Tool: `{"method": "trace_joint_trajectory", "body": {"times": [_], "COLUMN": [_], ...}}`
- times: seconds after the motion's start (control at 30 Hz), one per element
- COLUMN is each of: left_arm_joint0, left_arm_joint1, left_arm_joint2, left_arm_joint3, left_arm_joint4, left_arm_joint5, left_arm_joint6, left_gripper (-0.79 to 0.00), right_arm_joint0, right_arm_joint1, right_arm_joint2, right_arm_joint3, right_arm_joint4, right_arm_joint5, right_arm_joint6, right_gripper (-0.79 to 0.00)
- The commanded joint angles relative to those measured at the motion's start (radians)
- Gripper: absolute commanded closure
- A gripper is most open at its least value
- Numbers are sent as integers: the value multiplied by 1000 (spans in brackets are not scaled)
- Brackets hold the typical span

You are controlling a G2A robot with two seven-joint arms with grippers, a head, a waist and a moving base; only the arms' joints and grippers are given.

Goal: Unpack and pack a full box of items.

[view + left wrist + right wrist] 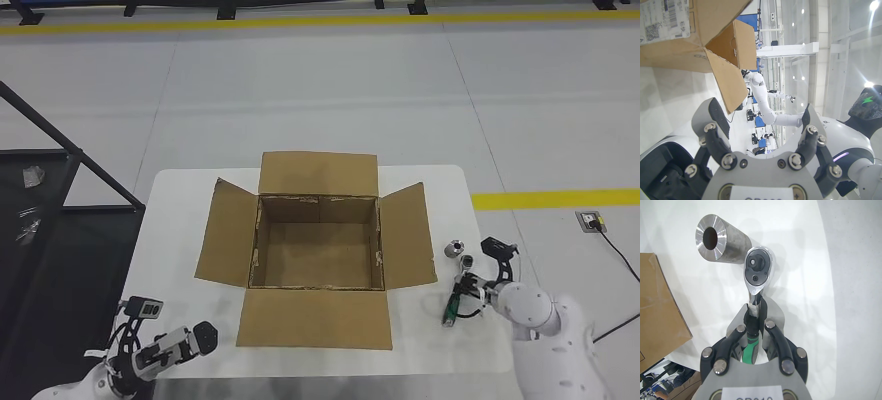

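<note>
An open brown cardboard box (318, 255) sits mid-way on the white table (180, 200), all four flaps folded outward, its inside showing bare cardboard. To the right of the box, the right gripper (755, 311) has its fingers pressed onto the metal shank of a chrome ratchet wrench with a green handle (758, 270); the handle runs back between the fingers toward the palm and the head sticks out beyond the fingertips. The head is just beside a short grey steel cylinder with a bored centre (723, 248); contact cannot be told. At the near left table corner, the left gripper (761, 113) is spread wide, holding nothing
</note>
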Motion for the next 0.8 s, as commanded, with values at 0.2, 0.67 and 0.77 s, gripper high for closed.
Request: {"method": "trace_joint_trajectory", "body": {"times": [0.2,0.67,0.77], "left_arm_joint0": [-2,0,10], "left_arm_joint1": [-1,-3,-4], "left_arm_joint2": [-4,6,0], "left_arm_joint3": [2,-35,-47], "left_arm_joint4": [0,37,39], "left_arm_joint5": [2,7,0], "left_arm_joint6": [2,13,21], "left_gripper": [-785,-785,-785], "right_arm_joint0": [-4,-188,-125], "right_arm_joint1": [15,38,49], "right_arm_joint2": [1,90,56], "right_arm_joint3": [-31,-636,-602], "right_arm_joint4": [6,323,398], "right_arm_joint5": [16,-144,-198], "right_arm_joint6": [1,13,102], "right_gripper": [-363,-785,-785]}}
